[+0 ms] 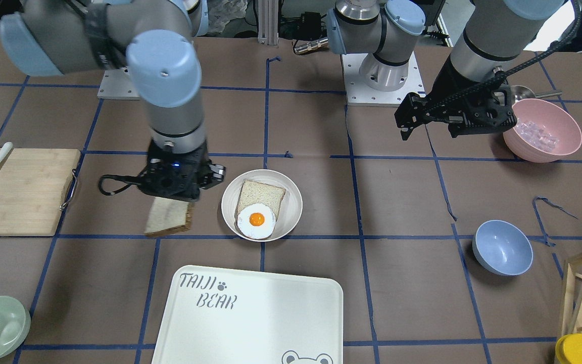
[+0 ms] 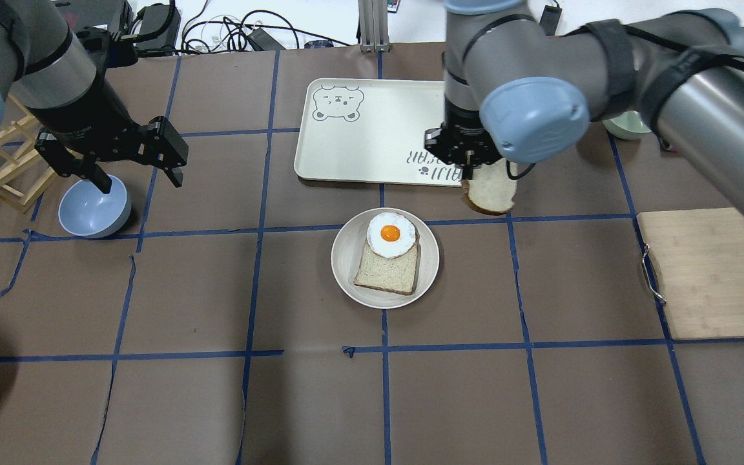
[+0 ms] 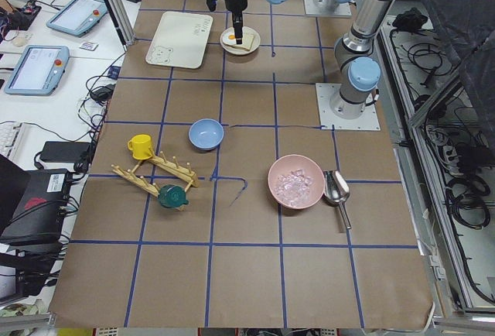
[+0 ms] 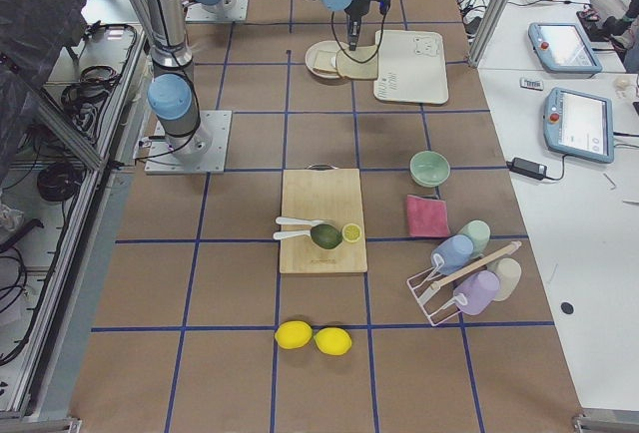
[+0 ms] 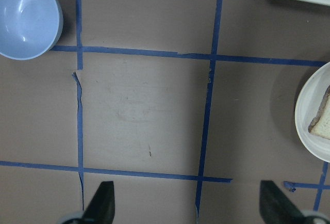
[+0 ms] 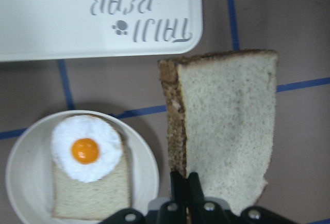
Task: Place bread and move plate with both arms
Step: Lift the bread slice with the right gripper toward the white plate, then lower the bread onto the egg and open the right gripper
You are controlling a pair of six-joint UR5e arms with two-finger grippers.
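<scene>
My right gripper [image 2: 469, 158] is shut on the bread [image 2: 489, 190], a pale slice with a dark crust. It holds the slice roughly flat above the table, by the tray's near right corner. In the right wrist view the bread [image 6: 227, 131] hangs from the shut fingers [image 6: 178, 185], to the right of the plate [image 6: 26, 182]. The round off-white plate [image 2: 346, 271] sits mid-table and holds a squarer slice [image 2: 388, 271] topped with a fried egg [image 2: 390, 234]. My left gripper [image 2: 139, 181] is open and empty, high over the table next to the blue bowl, well left of the plate.
The white "TAIJI BEAR" tray [image 2: 359, 142] lies just beyond the plate. A blue bowl [image 2: 94, 208] sits under the left arm. A wooden cutting board [image 2: 708, 271] lies at the right. A pink bowl [image 1: 543, 129] stands near the left arm's base.
</scene>
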